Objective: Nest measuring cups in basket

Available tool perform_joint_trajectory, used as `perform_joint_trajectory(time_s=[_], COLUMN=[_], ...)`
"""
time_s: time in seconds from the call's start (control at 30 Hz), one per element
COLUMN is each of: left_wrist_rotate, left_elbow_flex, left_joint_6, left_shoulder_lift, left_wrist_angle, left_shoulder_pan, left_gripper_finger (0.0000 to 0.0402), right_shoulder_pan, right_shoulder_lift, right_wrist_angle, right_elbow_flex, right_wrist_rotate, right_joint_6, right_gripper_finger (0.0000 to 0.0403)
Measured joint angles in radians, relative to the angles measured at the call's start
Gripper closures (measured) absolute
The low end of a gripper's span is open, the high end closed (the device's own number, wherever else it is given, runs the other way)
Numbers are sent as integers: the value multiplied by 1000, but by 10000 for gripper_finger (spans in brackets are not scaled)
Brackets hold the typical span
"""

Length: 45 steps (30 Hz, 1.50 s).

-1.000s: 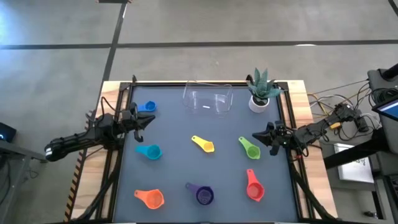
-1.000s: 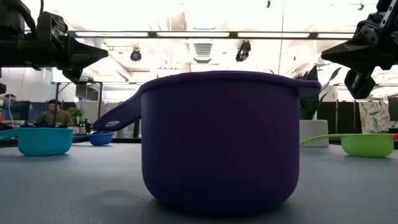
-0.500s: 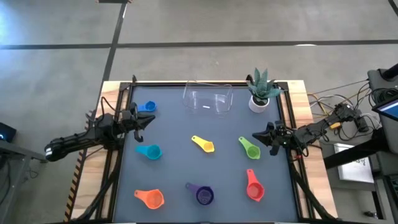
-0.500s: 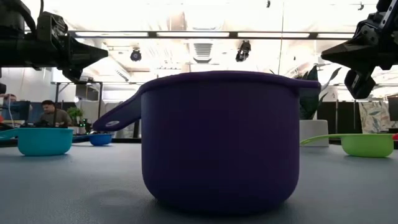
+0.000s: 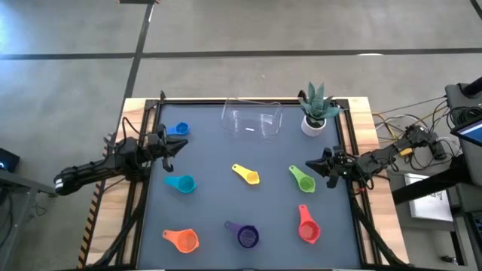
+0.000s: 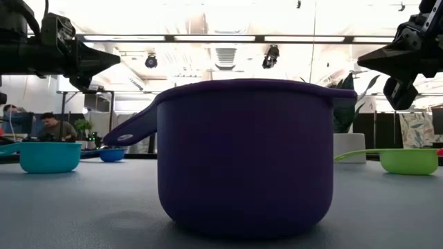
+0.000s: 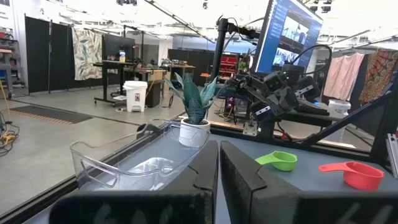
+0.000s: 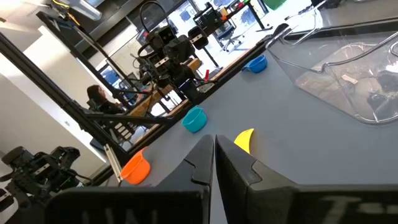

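High view: seven measuring cups lie scattered over the grey table [image 5: 211, 203], none yet in the clear basket [image 5: 251, 121] that stands empty at the far edge, just beside a small potted plant [image 5: 316, 109]. The left gripper [image 5: 170, 147] waits with its jaws pressed together and holding nothing at the table's left side, between the blue cup [image 5: 179, 129] and the teal cup [image 5: 181, 183]; the right gripper [image 5: 322, 167] is likewise closed and empty at the right side, near the green cup [image 5: 303, 181]. The yellow cup [image 5: 246, 175] sits mid-table, while the orange cup [image 5: 181, 240], purple cup [image 5: 245, 235] and red cup [image 5: 307, 228] line the near edge. The likely trouble from here is order: a small cup dropped in first would leave a bigger one perched on top rather than nested. The short handles may also slip or twist out of a two-finger pinch. The light basket could slide toward the far edge if nudged, and the plant beside it could be knocked by the right arm on a reach to the basket. The near-row cups lie close to the table's front edge and could be pushed off. Open room is generous in the middle, with the cups well apart from one another.
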Motion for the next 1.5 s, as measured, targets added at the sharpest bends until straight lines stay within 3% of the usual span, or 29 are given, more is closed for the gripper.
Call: perform_joint_trajectory(time_s=[1.5], left_wrist_rotate=[-5], left_elbow_flex=[0], left_joint_6=[24], left_shoulder_lift=[0], left_wrist_angle=[0], left_shoulder_pan=[0], left_gripper_finger=[402], right_shoulder_pan=[0], right_shoulder_lift=[0], right_wrist_angle=[0], right_elbow_flex=[0], right_wrist_rotate=[0], right_joint_6=[0], right_gripper_finger=[394])
